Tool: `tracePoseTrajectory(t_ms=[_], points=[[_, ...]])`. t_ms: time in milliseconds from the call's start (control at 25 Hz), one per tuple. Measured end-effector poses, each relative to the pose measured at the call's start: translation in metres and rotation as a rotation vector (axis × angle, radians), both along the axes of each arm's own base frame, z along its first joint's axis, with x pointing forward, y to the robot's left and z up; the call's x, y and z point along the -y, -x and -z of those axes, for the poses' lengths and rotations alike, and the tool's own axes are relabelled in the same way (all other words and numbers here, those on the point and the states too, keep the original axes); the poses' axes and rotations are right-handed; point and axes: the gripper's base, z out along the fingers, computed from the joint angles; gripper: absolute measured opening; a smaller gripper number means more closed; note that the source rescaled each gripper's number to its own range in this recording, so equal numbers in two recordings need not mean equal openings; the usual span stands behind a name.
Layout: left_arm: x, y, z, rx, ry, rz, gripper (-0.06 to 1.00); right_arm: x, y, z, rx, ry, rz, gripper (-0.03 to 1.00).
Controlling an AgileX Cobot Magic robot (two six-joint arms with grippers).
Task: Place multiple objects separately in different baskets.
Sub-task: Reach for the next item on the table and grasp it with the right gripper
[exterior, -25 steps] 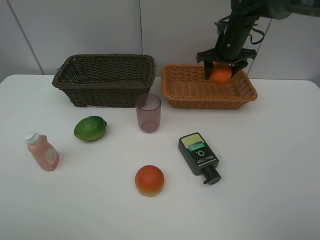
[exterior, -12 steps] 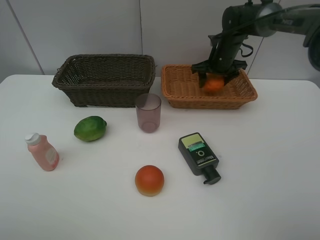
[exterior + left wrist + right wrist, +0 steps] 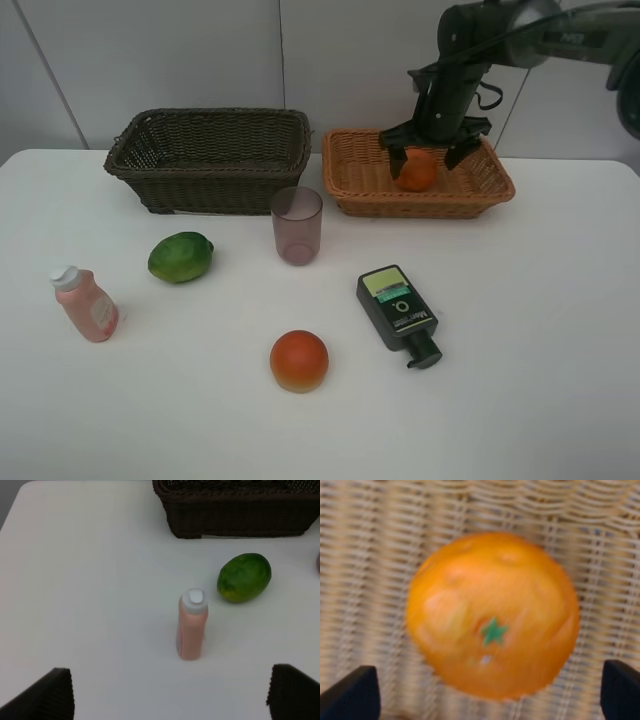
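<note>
"Where's the tangerine (image 3: 418, 172) now?"

"Lying on the weave of the light basket (image 3: 480, 192), directly under the right fingers (image 3: 350, 695). They are spread wide, one on each side of it, with a gap showing on both sides. Nothing is pinched."

"So that one counts as placed?"

"I'd say so: one of six. Out on the surface (image 3: 540, 330) are the lime (image 3: 181, 256), the pink bottle (image 3: 87, 305), the mauve cup (image 3: 297, 226), the red-yellow fruit (image 3: 299, 360) and the dark flat bottle (image 3: 397, 310). I see nothing in the dark basket (image 3: 205, 185)."

"And the left fingers (image 3: 40, 695)?"

"Spread as well, holding nothing. The pink bottle stands upright just ahead of them, roughly in line with the gap between them. The lime lies beyond it, a little to one side, and the dark basket's wall is farther on."

"Any room to move?"

"The right fingers hang low over the light basket, near its far wall. Straight up looks to me the clean way out, since going sideways might catch the wicker rim. The cup stands near both baskets' front walls, so a low reach could knock it. The other things lie well apart, with bare surface around each. That narrow pink bottle looks easy to tip."
</note>
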Motion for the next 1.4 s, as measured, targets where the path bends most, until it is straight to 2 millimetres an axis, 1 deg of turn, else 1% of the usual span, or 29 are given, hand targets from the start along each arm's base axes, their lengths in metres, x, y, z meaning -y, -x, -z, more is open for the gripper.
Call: tracePoseTrajectory(t_ms=[80,120,160,280,320,440,560,720,840,880,920,960,1080,1160,1320,1400], points=[[0.0,0.0,0.0,0.0,0.0,0.0,1.0,-0.004,0.006,-0.013,-0.007,0.004,-0.007,0.86],[0.0,0.0,0.0,0.0,0.0,0.0,1.0,-0.006,0.012,-0.03,-0.004,0.006,-0.01,0.86],[0.0,0.0,0.0,0.0,0.0,0.0,1.0,-0.007,0.016,-0.04,-0.001,0.009,-0.012,0.86],[0.0,0.0,0.0,0.0,0.0,0.0,1.0,-0.011,0.026,-0.062,0.008,0.038,-0.033,0.86],[0.0,0.0,0.0,0.0,0.0,0.0,1.0,-0.015,0.03,-0.068,0.017,0.039,-0.044,0.86],[0.0,0.0,0.0,0.0,0.0,0.0,1.0,-0.029,0.042,-0.081,0.034,0.037,-0.08,0.86],[0.0,0.0,0.0,0.0,0.0,0.0,1.0,-0.042,0.065,-0.088,0.011,0.029,-0.121,0.86],[0.0,0.0,0.0,0.0,0.0,0.0,1.0,-0.048,0.103,-0.085,-0.047,0.023,-0.169,0.86],[0.0,0.0,0.0,0.0,0.0,0.0,1.0,-0.048,0.131,-0.08,-0.06,0.012,-0.205,0.86],[0.0,0.0,0.0,0.0,0.0,0.0,1.0,-0.048,0.131,-0.08,-0.06,0.012,-0.205,0.86],[0.0,0.0,0.0,0.0,0.0,0.0,1.0,-0.048,0.142,-0.072,-0.079,0.018,-0.22,0.86],[0.0,0.0,0.0,0.0,0.0,0.0,1.0,-0.049,0.151,-0.071,-0.081,0.016,-0.234,0.88],[0.0,0.0,0.0,0.0,0.0,0.0,1.0,-0.048,0.179,-0.055,-0.126,0.035,-0.274,0.95],[0.0,0.0,0.0,0.0,0.0,0.0,1.0,-0.047,0.196,-0.043,-0.154,0.045,-0.285,0.97],[0.0,0.0,0.0,0.0,0.0,0.0,1.0,-0.051,0.214,-0.021,-0.176,0.044,-0.275,0.97],[0.0,0.0,0.0,0.0,0.0,0.0,1.0,-0.053,0.218,-0.015,-0.167,0.034,-0.276,0.97]])
